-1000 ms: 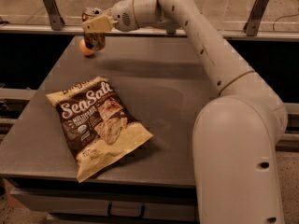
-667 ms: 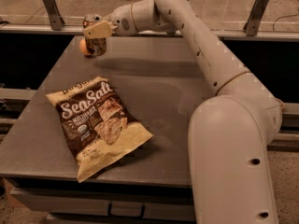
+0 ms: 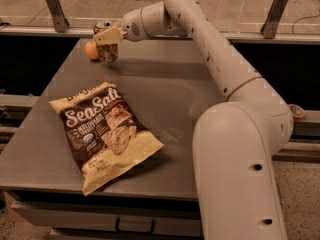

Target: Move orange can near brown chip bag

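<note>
The orange can (image 3: pixel 106 51) has a mottled orange-brown label and a silver top. It is at the table's far left, in my gripper (image 3: pixel 108 37), which is opening around its upper part. I cannot tell whether the can touches the table. The brown chip bag (image 3: pixel 102 132), dark brown with cream-yellow edges and "Sea Salt" lettering, lies flat at the front left of the table. It is well in front of the can and apart from it.
A small round orange fruit (image 3: pixel 91 50) sits just left of the can. The grey table (image 3: pixel 200 84) has a drawer handle (image 3: pixel 135 227) under its front edge. My arm (image 3: pixel 235 134) stretches over the table's right side. A rail runs behind the table.
My gripper has moved the can a little to the right and toward the front. The orange fruit now shows to the left of the can.
</note>
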Motion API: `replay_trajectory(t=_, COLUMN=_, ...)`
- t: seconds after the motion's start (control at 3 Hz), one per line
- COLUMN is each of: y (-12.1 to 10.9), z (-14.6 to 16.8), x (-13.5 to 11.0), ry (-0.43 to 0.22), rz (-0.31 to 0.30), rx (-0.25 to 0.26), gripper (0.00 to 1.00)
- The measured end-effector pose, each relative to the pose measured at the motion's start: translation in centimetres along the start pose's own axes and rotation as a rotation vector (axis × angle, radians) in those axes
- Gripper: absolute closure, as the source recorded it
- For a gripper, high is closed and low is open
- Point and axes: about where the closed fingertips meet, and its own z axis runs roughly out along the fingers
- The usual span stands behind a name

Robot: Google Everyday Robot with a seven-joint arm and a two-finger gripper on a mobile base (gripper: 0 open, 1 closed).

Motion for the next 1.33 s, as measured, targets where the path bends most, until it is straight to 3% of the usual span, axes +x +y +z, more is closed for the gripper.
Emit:
replay_trajectory(t=0.67, y=-1.8, z=-0.2, x=2.1, ry=0.05, rz=-0.004, rx=0.025, gripper=0.14)
replay_trajectory(t=1.0, y=-2.3, z=-0.6, x=2.2, ry=0.043, rz=0.002, rx=0.04, gripper=0.0)
replay_trajectory(t=1.33, y=-2.7, z=-1.5, x=1.8, ry=0.026, rz=0.013, rx=0.063, gripper=0.0)
